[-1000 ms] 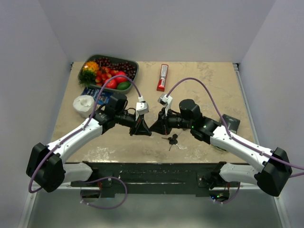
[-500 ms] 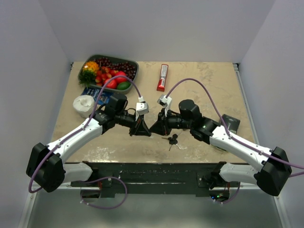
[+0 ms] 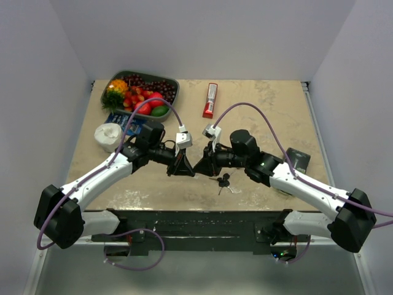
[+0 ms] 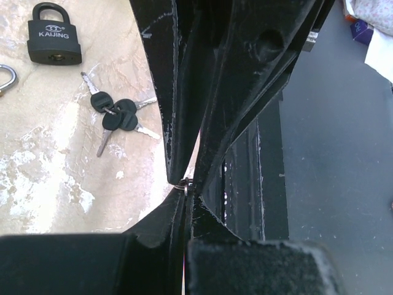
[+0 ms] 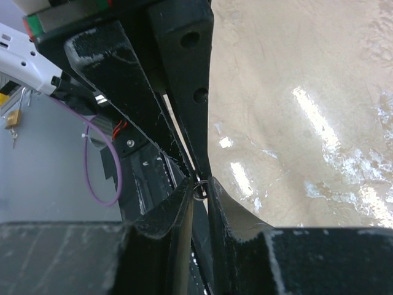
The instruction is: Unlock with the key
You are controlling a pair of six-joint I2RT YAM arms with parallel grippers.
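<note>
So, we judge hand-over step: keys [image 4: 115, 115] loose near black padlock [image 4: 55, 34]; left gripper [image 4: 186, 187] pressed shut; right gripper [image 5: 199, 187] we cannot tell; next, pinch the small ring between the grippers

Top view: left gripper [image 3: 189, 168] and right gripper [image 3: 200, 166] meet tip to tip, whatever sits between is too small to tell. Wrist views: small ring [image 4: 186, 182] at the touching fingertips, can't tell which pair grips it, right jaws' gap unclear. Brass padlock [image 4: 3, 77] cut off at 9 o'clock edge of left wrist view, only shackle shows. Black padlock [image 4: 55, 42] covered by the arms from above. Keys [image 3: 223, 182] too small to count from above. Dark flat thing [image 3: 299, 161] at 3 o'clock half under right arm. Blue packet [image 3: 126, 121] at 10 o'clock partly under left arm. Pale thing [image 4: 371, 24] cut off at 2 o'clock corner, unidentifiable
</note>
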